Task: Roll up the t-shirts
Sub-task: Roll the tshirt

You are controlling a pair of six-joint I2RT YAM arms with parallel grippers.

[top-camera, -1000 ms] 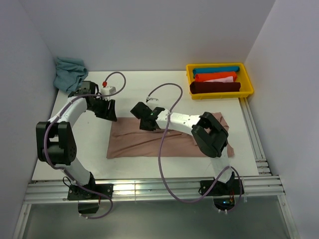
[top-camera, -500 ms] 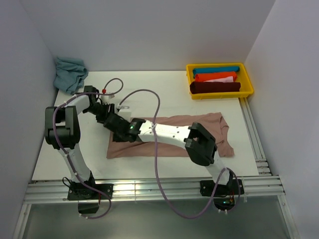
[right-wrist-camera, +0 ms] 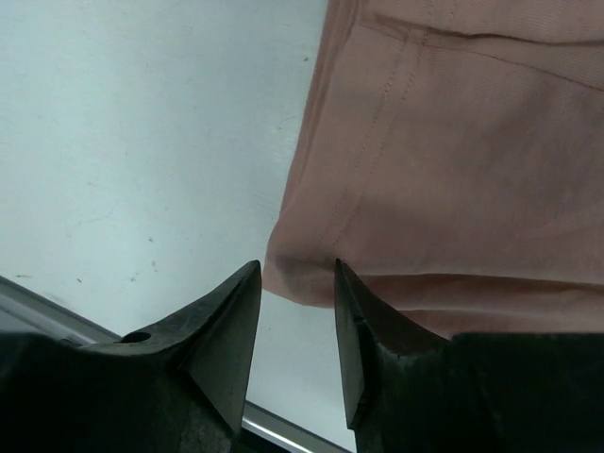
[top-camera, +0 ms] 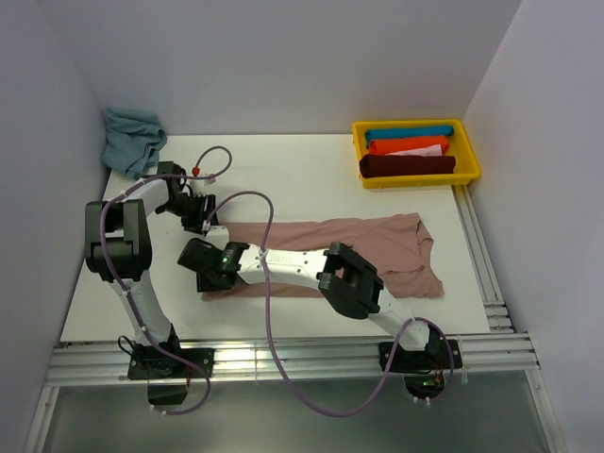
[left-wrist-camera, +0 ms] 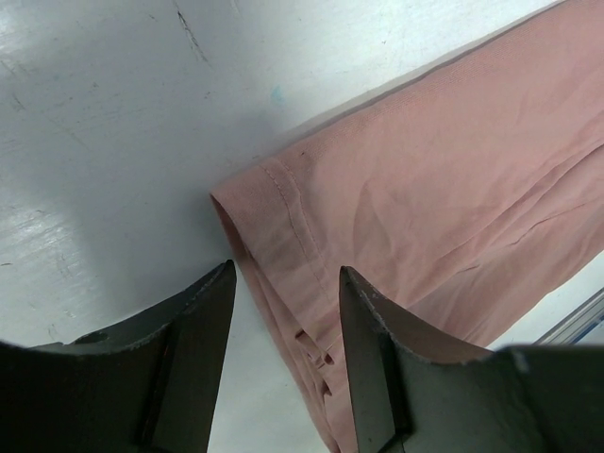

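A dusty pink t-shirt (top-camera: 389, 241) lies flat on the white table (top-camera: 283, 179), folded into a long band running left to right. My left gripper (top-camera: 200, 217) is open at the band's far left corner. In the left wrist view its jaws straddle the hemmed edge (left-wrist-camera: 283, 236), gripper (left-wrist-camera: 288, 311). My right gripper (top-camera: 202, 276) is open at the near left corner. In the right wrist view the shirt's corner (right-wrist-camera: 311, 274) sits between the jaw tips, gripper (right-wrist-camera: 297, 288). The chest print is hidden.
A yellow tray (top-camera: 418, 182) at the back right holds rolled shirts: blue (top-camera: 408, 134), orange (top-camera: 408, 147) and dark red (top-camera: 406, 166). A crumpled teal garment (top-camera: 132, 137) lies at the back left corner. Walls close in on both sides.
My right gripper has swept left along the shirt from its middle to the near left corner. My left gripper has moved a little down onto the far left corner.
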